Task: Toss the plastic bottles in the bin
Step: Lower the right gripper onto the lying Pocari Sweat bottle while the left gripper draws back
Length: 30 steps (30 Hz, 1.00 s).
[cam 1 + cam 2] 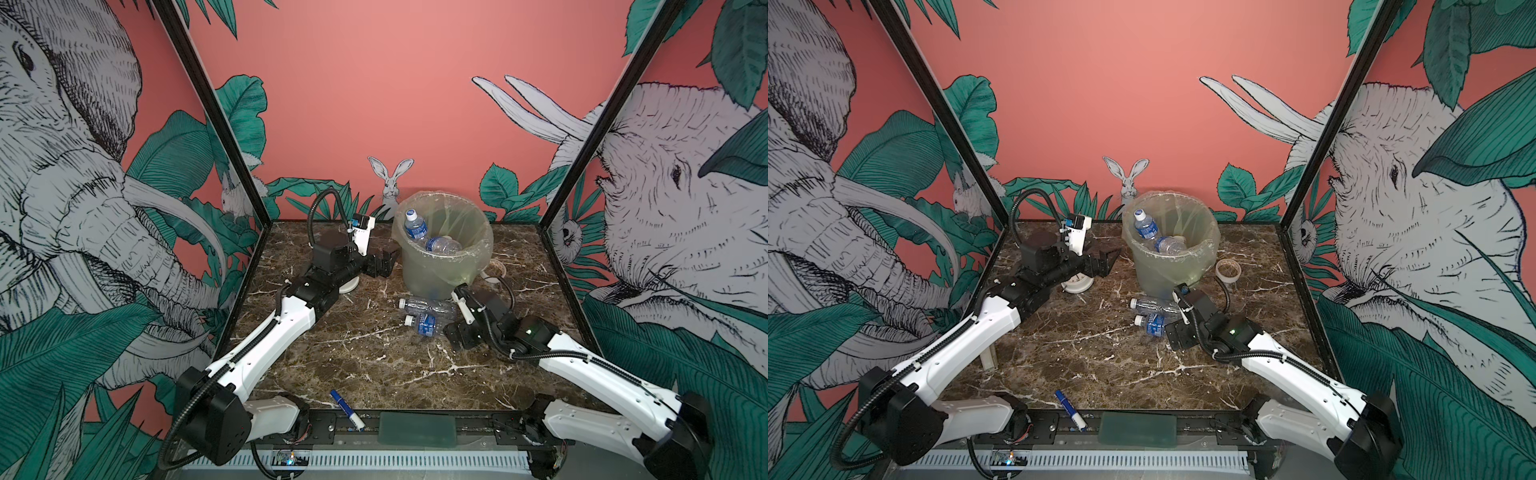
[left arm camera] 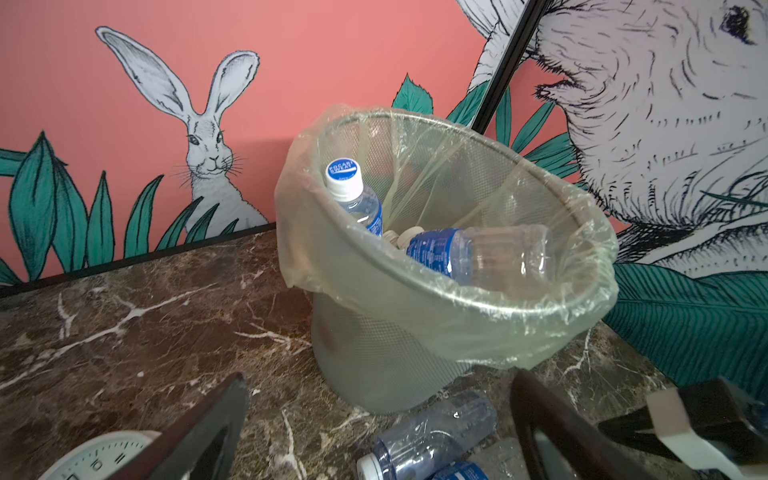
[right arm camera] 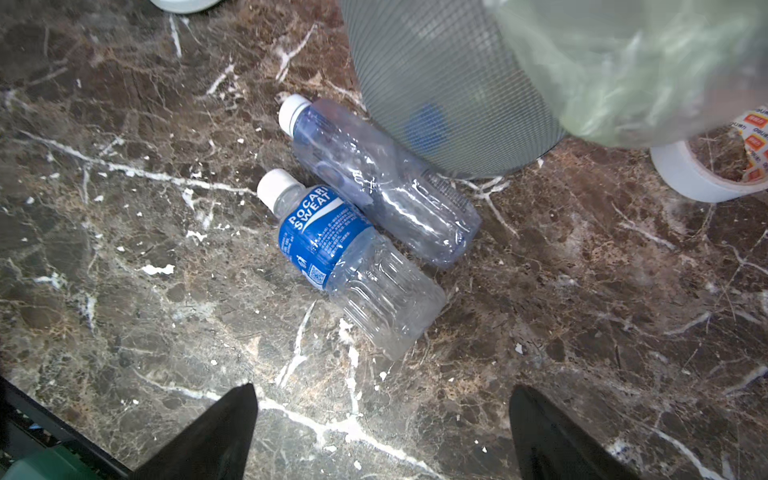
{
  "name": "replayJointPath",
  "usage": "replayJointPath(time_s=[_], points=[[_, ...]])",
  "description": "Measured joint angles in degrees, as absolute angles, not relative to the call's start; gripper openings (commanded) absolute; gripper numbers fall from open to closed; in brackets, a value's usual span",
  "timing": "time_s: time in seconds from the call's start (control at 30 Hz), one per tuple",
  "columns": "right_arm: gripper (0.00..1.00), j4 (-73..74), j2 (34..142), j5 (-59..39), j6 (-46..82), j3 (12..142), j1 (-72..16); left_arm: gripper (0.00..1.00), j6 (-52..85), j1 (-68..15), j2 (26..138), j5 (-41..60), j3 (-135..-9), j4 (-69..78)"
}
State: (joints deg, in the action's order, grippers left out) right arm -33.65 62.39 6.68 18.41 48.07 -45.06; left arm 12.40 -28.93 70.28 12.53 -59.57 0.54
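Note:
The bin (image 1: 442, 266) (image 1: 1171, 270), grey-green mesh lined with a translucent bag, stands at the back middle of the marble table. Inside it (image 2: 415, 332) lie blue-labelled plastic bottles (image 2: 478, 253), and one stands upright (image 2: 353, 195). Two more bottles lie side by side at the bin's foot (image 3: 449, 83): a clear unlabelled one (image 3: 382, 183) (image 1: 428, 305) and a blue-labelled one (image 3: 345, 257) (image 1: 424, 324). My left gripper (image 1: 384, 264) (image 2: 380, 378) hovers open and empty just left of the bin. Above the table beside the two lying bottles, my right gripper (image 1: 457, 334) (image 3: 384, 388) is open and empty.
A white round clock (image 1: 1077, 284) (image 2: 99, 457) lies under my left forearm. A tape roll (image 1: 1228, 270) (image 3: 706, 174) sits right of the bin. At the front edge lie a blue-capped marker pen (image 1: 347, 409) and a pale green pad (image 1: 417, 428). Walls enclose three sides.

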Motion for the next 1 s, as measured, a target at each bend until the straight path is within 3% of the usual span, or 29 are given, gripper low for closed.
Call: replayJointPath(time_s=[1.0], points=[[0.99,-32.0,78.2,6.7,16.5,52.4,-46.2,1.0,16.9,-25.0,68.3,11.8,-39.7,-0.7]])
